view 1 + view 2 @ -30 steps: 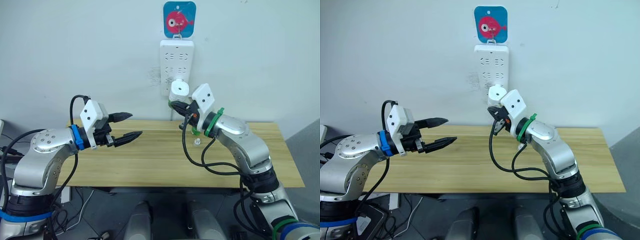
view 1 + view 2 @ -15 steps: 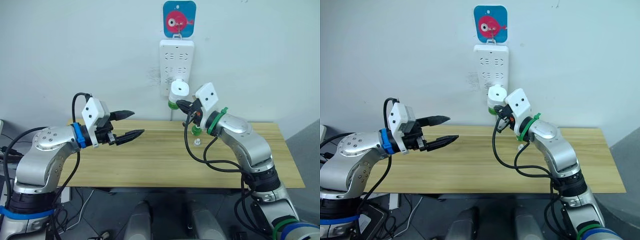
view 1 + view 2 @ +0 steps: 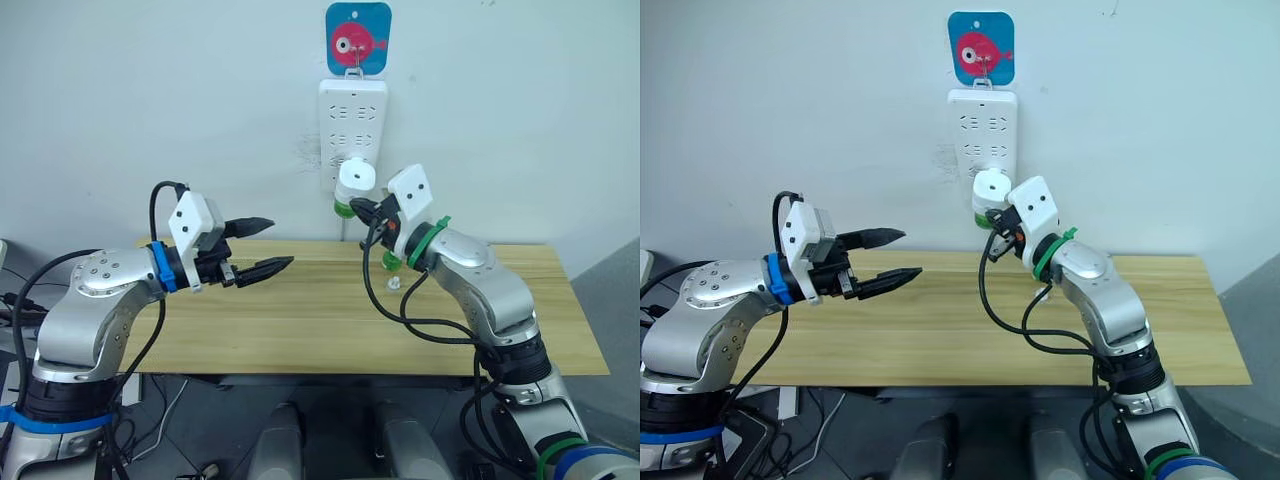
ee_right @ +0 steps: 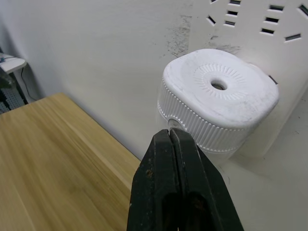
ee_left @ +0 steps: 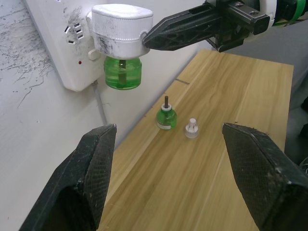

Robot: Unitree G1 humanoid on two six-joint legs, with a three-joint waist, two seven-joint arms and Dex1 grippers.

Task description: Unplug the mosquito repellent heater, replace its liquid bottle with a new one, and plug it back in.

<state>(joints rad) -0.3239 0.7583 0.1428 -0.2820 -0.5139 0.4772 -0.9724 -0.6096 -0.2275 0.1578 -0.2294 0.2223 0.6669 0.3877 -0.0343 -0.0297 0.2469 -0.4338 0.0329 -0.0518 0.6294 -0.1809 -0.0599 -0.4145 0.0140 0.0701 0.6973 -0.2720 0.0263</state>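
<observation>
The white mosquito repellent heater (image 3: 356,178) sits plugged into the wall power strip (image 3: 352,120), with a green liquid bottle (image 5: 123,77) screwed in under it. My right gripper (image 3: 358,207) is shut, holding nothing. Its fingertips (image 5: 150,37) rest against the heater's (image 4: 219,96) ribbed side. A second green bottle (image 5: 166,118) stands upright on the table below the strip, and a small white cap (image 5: 192,129) lies beside it. My left gripper (image 3: 280,243) hovers open above the table's left half, pointing toward the heater and well apart from it.
The wooden table (image 3: 300,320) runs along the white wall. A blue hook plate with a red fish (image 3: 358,38) holds the strip's top. The strip's cord (image 5: 98,96) drops behind the table, and my right arm's black cables (image 3: 420,320) hang over the tabletop.
My right gripper has shifted a little from under the heater to its side. My left gripper has edged up and to the right. The heater has stayed in the strip.
</observation>
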